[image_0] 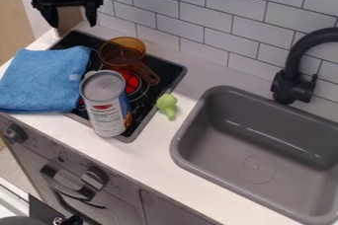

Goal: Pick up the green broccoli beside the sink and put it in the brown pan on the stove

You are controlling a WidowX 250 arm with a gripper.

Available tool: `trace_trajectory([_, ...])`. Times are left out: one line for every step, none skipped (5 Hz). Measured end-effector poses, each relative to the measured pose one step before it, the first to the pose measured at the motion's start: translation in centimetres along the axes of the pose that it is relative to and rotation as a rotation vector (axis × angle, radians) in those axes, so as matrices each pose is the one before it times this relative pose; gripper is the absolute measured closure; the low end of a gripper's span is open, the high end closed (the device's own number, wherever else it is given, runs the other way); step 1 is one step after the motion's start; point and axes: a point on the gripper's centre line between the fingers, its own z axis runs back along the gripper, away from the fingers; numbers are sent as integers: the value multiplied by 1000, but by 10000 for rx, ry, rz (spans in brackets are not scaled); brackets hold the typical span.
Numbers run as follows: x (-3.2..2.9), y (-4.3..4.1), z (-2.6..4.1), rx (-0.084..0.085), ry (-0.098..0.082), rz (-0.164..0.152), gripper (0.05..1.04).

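Observation:
At the upper left, the black gripper (74, 18) hangs above the back left corner of the stove, its two fingers spread wide with nothing held between them. Nearest to it are a folded blue towel (45, 78), lying over the stove's left side and the counter, and a transparent amber pan (123, 54) at the back of the stove, its handle pointing toward the front right. A silver can (106, 104) with a printed label stands upright on the front part of the stove. Beside the stove's right edge lies a small green broccoli-like toy (167, 104).
The black stove top (173, 73) is set into the white counter (148, 142). To the right are a grey sink (228, 120) and a black faucet (289, 78). A white tiled wall (191, 19) runs along the back. Oven knobs and a handle sit on the front below.

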Motion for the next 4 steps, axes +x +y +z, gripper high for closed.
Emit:
trace_trajectory([-922,-93,-971,2,430,21,83])
trace_trajectory([-685,-1579,383,-174,653,406,83])
trace_trajectory([-1376,-2099,-215,136,360,169,83])
trace_trajectory([-1026,-2539,156,-152,252,73,83])
